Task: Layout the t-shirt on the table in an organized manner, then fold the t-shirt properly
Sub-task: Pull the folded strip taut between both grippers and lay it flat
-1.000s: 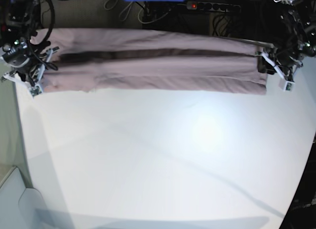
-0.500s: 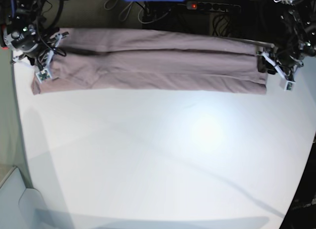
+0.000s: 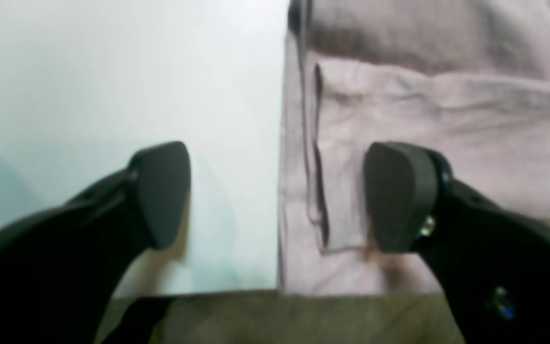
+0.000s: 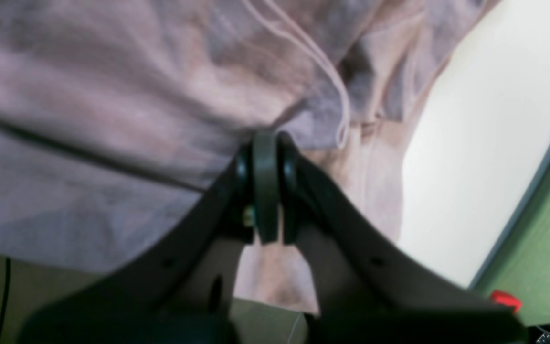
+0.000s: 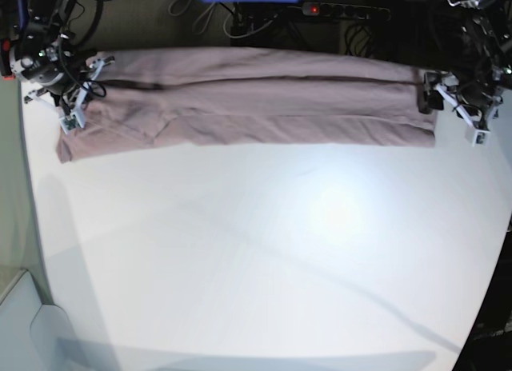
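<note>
The left claw (image 3: 275,196) stands wide open with nothing between its pads: in its wrist view one pad (image 3: 163,191) hangs over bare white table (image 3: 112,71) and the other over the shirt's straight end edge, which runs up the middle of the frame. In the overhead view this claw sits at the upper right, just off the cloth's end. The right claw (image 4: 266,191), at the upper left of the overhead view, is pinched tight on a bunch of cloth; its wrist view shows the fabric gathered into the closed tips, with a hem seam curling just beside them.

The t-shirt (image 5: 248,95) lies as a long narrow band across the top of the overhead frame, along the table's far edge, with lengthwise creases showing where layers overlap. I judge the laying-out done and a lengthwise fold made or nearly so: one end is let go, the other is in a grip. What seems left is freeing that end and folding the band crosswise into a compact stack.

No bins, boxes or other containers are in view.
</note>
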{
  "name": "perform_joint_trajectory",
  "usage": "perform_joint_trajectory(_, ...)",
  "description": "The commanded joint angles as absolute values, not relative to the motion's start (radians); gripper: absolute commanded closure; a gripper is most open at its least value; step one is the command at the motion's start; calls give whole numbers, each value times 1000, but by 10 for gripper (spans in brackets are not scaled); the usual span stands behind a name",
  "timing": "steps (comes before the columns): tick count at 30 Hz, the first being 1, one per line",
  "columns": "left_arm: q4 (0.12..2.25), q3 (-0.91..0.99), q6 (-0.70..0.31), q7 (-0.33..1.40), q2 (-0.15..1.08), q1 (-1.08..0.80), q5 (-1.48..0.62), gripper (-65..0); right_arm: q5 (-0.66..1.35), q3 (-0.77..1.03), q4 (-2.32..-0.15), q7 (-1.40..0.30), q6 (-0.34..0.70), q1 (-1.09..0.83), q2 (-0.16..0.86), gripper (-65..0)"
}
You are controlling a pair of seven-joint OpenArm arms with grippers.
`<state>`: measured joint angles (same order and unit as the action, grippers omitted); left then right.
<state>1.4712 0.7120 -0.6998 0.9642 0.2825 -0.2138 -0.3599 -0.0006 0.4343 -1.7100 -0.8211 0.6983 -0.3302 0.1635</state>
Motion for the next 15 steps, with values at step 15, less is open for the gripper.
perform_joint_trajectory(15, 1483, 717, -698, 946, 237, -196, -375, -535, -7, 412, -1705, -839, 698, -337, 162, 0)
